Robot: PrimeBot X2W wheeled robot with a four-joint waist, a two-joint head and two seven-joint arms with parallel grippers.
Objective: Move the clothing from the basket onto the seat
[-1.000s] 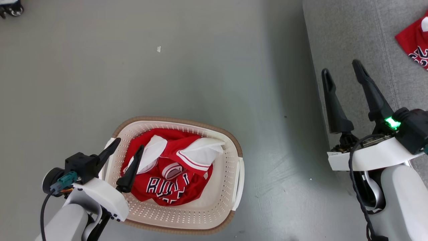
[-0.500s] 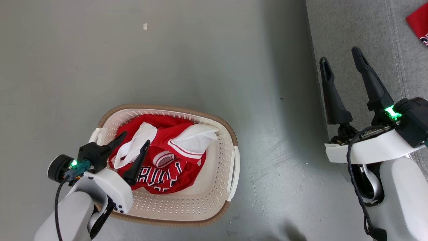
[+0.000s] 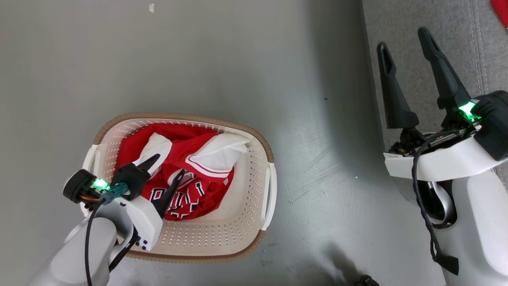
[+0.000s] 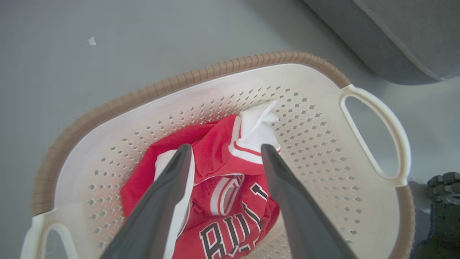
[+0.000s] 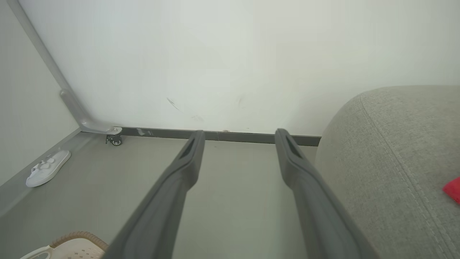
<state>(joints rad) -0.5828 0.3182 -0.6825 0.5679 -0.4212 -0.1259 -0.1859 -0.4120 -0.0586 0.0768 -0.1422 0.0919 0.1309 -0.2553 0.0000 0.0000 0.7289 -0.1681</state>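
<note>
A: Left gripper (image 3: 171,164) status?
B: Lower left of the head view, inside the basket (image 3: 179,116). Fingers spread, tips down at the clothing (image 3: 190,159), one on each side of a red-and-white fold. Nothing pinched.
A: Contact?
B: Can't tell. In the wrist view the tips sit right at the fabric.
A: Right gripper (image 3: 403,37)?
B: Right side of the frame, over the seat's (image 3: 484,51) left edge. Fingers wide apart, empty.
A: Clothing location?
B: Bunched in the basket's upper-left part. The basket is on the floor (image 3: 238,59). One red scrap (image 3: 501,6) on the seat, top right corner.
</note>
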